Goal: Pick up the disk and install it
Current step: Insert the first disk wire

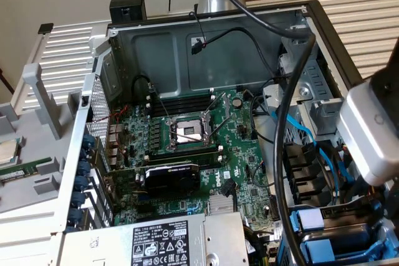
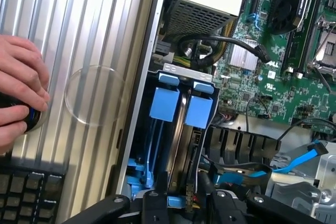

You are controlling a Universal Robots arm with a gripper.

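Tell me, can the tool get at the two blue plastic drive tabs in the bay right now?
Likely yes. The blue plastic drive tabs stand exposed in the open bay, the tool hangs right over it, and the black cables lie beside, not across.

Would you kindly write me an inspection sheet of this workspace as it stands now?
surface: ribbed metal panel beside the open computer case.
job's things: two blue-tabbed drive trays stand side by side in the drive bay; which one the job concerns cannot be told.
clutter: keyboard; processor chip and memory stick at the exterior view's left.
grippers: gripper over the drive bay, near the trays.
cables: black cable loops across the case; blue flat cable beside the bay.
surroundings: a person's hand rests on a dark controller by the keyboard.
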